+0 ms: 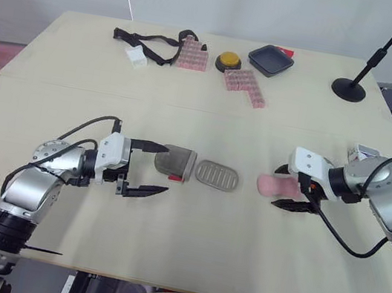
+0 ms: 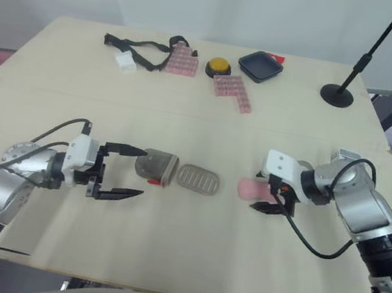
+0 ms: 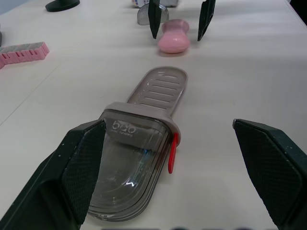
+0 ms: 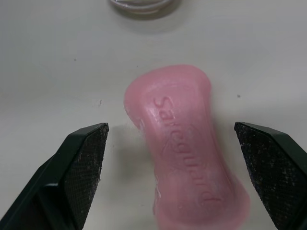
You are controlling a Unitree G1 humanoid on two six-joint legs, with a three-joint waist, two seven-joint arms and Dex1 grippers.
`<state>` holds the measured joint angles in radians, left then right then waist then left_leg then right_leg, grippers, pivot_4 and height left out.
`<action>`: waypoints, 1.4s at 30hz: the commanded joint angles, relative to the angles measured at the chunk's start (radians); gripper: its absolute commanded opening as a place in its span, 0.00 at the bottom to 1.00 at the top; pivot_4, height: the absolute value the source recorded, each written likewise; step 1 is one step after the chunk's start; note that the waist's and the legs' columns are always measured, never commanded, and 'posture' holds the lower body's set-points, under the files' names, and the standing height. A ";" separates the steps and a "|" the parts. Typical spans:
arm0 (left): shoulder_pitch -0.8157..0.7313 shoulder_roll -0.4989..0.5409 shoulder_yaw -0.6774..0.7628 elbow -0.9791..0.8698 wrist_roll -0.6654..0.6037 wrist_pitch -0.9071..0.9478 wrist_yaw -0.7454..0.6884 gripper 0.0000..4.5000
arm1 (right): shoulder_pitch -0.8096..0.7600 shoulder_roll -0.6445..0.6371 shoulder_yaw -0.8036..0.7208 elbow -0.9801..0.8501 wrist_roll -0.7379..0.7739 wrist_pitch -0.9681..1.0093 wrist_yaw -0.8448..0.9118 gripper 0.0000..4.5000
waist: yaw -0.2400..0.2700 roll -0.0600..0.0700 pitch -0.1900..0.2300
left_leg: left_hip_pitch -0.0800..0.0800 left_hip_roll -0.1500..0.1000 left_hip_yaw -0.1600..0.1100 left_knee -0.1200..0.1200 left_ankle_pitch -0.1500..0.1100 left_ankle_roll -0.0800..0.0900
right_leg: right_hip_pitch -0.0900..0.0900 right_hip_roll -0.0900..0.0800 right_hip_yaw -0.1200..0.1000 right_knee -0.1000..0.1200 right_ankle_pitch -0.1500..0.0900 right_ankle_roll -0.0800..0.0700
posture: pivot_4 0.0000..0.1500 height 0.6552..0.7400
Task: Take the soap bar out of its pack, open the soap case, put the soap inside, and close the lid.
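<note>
A bare pink soap bar lies on the table at the right. My right gripper is open, one finger on each side of the bar's near end; in the right wrist view the soap sits between the wide-apart fingers. The soap case is at the centre, pulled apart: a clear grey cover with a red tab, and a ribbed tray lying just beside it toward the soap. My left gripper is open at the cover's left end, its fingers apart from the cover.
A small white box lies beside my right forearm. Along the table's far edge are a black strap, pink blocks, a yellow button, a dark tray and a stand base.
</note>
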<state>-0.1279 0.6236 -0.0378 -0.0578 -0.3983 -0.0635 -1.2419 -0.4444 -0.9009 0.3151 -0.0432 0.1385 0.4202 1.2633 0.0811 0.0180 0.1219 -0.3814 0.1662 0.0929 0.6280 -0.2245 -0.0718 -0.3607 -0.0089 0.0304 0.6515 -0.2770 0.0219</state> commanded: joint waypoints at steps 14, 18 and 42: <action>0.009 0.007 0.001 -0.030 -0.003 -0.019 -0.002 1.00 | -0.067 0.039 0.019 0.091 -0.064 -0.098 0.050 0.38 | -0.003 0.000 0.000 | 0.000 0.000 0.000 0.000 0.000 0.000 | 0.000 0.000 0.000 0.001 0.000 0.000 | 1.00 1.00; 0.012 0.010 0.017 -0.015 -0.003 -0.014 0.013 1.00 | -0.078 0.042 0.007 0.073 -0.059 -0.107 0.058 0.38 | -0.003 0.000 0.000 | 0.000 0.000 0.000 0.000 0.000 0.000 | 0.000 0.001 0.000 0.001 0.000 0.000 | 1.00 1.00; 0.049 0.032 0.105 -0.043 -0.021 0.043 0.098 1.00 | -0.337 0.349 0.231 -0.224 -0.041 0.542 -0.183 0.38 | -0.001 0.000 0.000 | 0.000 0.001 0.001 0.000 0.001 -0.002 | -0.003 0.001 0.001 0.003 0.000 0.000 | 1.00 1.00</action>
<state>-0.0802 0.6507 0.0468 -0.0625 -0.4007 -0.0237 -1.1540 -0.7495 -0.5567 0.5489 -0.2456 0.0944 0.9464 1.0918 0.0797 0.0176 0.1217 -0.3818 0.1669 0.0935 0.6275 -0.2236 -0.0739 -0.3633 -0.0077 0.0311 0.6547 -0.2770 0.0219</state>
